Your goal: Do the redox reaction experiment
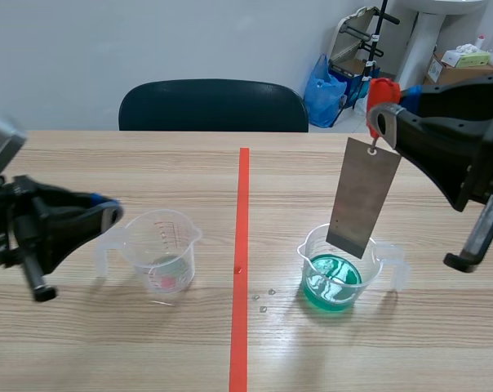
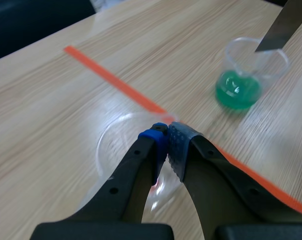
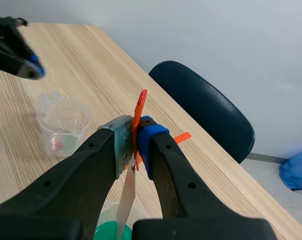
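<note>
Metal strip (image 1: 363, 196) looks stiff but light, so I judge the red tab (image 1: 383, 88) my right gripper (image 3: 135, 136) pinches the best hold; my left gripper (image 2: 167, 134) sits pressed together.

**Beaker** (image 1: 306, 255): clear, holding bright green liquid (image 1: 335, 282). **Second beaker** (image 1: 161, 245): clear, with red printed graduations. **Metal plate** (image 1: 363, 196): plain dull grey, topped by an orange-red tab (image 3: 140, 106). **Table** (image 1: 108, 343): pale wood grain, crossed by an orange-red tape line (image 1: 241, 327). **Left gripper** (image 2: 167, 132) and **right gripper** (image 3: 136, 131): black, each with one blue pad (image 2: 158, 137) and one grey, dotted. **Chair** (image 1: 214, 106): dark navy.
</note>
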Controlling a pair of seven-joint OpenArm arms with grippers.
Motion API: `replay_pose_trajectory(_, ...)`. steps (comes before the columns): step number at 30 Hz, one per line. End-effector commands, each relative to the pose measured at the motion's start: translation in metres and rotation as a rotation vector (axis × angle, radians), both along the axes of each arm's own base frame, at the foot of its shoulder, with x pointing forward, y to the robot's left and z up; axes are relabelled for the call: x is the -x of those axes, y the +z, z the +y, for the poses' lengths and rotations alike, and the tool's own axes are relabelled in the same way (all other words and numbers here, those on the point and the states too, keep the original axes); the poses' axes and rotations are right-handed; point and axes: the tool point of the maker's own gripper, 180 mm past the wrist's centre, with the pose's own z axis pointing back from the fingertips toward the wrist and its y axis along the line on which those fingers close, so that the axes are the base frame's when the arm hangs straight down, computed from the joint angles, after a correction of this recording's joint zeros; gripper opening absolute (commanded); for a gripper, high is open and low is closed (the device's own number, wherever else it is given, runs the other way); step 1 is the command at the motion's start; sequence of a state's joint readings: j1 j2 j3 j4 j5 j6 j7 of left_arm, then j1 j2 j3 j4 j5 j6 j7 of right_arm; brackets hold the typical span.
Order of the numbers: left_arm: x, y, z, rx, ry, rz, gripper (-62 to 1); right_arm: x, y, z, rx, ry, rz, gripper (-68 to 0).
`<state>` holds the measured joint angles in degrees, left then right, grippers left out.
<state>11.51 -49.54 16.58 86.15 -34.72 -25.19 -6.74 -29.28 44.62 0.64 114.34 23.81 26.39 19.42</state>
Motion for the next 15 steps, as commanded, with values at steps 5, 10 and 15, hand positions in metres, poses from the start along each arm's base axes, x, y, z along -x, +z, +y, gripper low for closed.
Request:
replay_pose_trajectory(5,0.048,-0.018,0.045,-0.011,0.088,0.034,-58.2,0.001,0.011,0.003,-0.016,0.018,-0.032,-65.6)
replay_pose_trajectory(10,0.101,-0.025,0.071,-0.017,0.149,0.056,-58.2,0.001,0.011,0.003,-0.016,0.018,-0.031,-65.6)
replay_pose_trajectory(15,0.150,-0.029,0.087,-0.046,0.209,0.078,-58.2,0.001,0.011,0.003,-0.014,0.017,-0.030,-65.6)
